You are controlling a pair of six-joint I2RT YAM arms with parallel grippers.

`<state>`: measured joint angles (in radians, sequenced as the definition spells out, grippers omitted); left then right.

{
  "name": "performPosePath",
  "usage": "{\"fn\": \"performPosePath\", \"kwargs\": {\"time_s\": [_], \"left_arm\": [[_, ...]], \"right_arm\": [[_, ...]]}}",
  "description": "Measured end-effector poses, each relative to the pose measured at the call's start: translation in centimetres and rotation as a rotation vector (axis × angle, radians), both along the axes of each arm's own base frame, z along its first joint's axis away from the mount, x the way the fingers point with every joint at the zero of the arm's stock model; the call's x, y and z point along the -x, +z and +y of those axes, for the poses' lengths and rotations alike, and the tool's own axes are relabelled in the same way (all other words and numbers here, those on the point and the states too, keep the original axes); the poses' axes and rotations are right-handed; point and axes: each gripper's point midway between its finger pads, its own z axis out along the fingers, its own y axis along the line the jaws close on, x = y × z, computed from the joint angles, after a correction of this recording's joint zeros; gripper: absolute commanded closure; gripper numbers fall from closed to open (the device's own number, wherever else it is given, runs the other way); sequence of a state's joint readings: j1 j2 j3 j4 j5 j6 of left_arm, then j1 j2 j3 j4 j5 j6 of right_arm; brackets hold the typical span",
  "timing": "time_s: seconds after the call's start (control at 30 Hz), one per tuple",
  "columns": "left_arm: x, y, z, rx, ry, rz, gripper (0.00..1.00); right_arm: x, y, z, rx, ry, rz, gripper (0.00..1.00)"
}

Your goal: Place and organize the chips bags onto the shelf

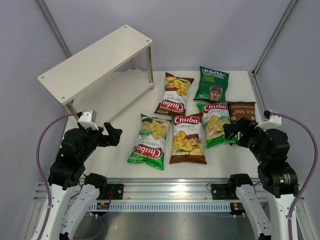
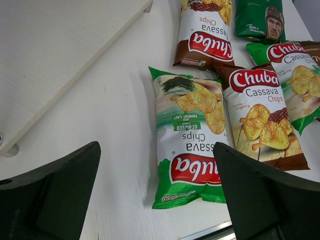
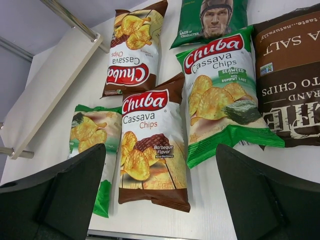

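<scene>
Six glossy chips bags (image 1: 188, 137) lie flat, cream wooden shelf (image 1: 95, 62) at ten o'clock. Left pincer (image 1: 114, 135) and right pincer (image 1: 231, 134) gape empty.

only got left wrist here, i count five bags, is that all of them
Observer: No, six. A dark brown bag lies at the far right, next to the right-hand green-white Chuba bag.
Operator: anything on the shelf yet
Observer: Nothing. The top board of the shelf is bare, and so is the part of the lower board that shows.
Operator: wheres the right arm
Observer: The right gripper is open at the near corner of that green-white bag, holding nothing.
</scene>
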<state>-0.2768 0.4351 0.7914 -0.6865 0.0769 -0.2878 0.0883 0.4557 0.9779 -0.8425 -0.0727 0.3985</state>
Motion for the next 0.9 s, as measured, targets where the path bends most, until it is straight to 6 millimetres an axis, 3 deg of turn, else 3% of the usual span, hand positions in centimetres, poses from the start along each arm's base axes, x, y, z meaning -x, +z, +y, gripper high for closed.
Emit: {"fn": "performPosePath", "kwargs": {"time_s": [0.17, 0.33, 0.5, 0.63, 0.77, 0.9], "left_arm": [[-0.1, -0.1, 0.2, -0.004, 0.01, 0.002, 0.01], [-0.2, -0.1, 0.2, -0.006, 0.013, 0.005, 0.01], [-0.2, -0.1, 0.2, -0.005, 0.014, 0.005, 0.01], [-0.2, -0.1, 0.2, -0.006, 0.014, 0.005, 0.01], [-0.2, -0.2, 0.2, -0.006, 0.013, 0.007, 0.01], [-0.4, -0.5, 0.1, -0.011, 0.012, 0.026, 0.01]], "right_arm": [[-0.3, 0.1, 0.6, -0.027, 0.023, -0.013, 0.01], [-1.1, -0.9, 3.6, -0.152, 0.146, -0.02, 0.01], [-3.0, -2.6, 7.6, -0.37, 0.302, 0.025, 0.01], [-4.7, -5.9, 10.1, -0.495, 0.353, 0.159, 0.01], [-3.6, -9.1, 14.1, -0.519, 0.445, 0.28, 0.03], [-2.9, -10.1, 17.9, -0.495, 0.512, 0.304, 0.06]]}}
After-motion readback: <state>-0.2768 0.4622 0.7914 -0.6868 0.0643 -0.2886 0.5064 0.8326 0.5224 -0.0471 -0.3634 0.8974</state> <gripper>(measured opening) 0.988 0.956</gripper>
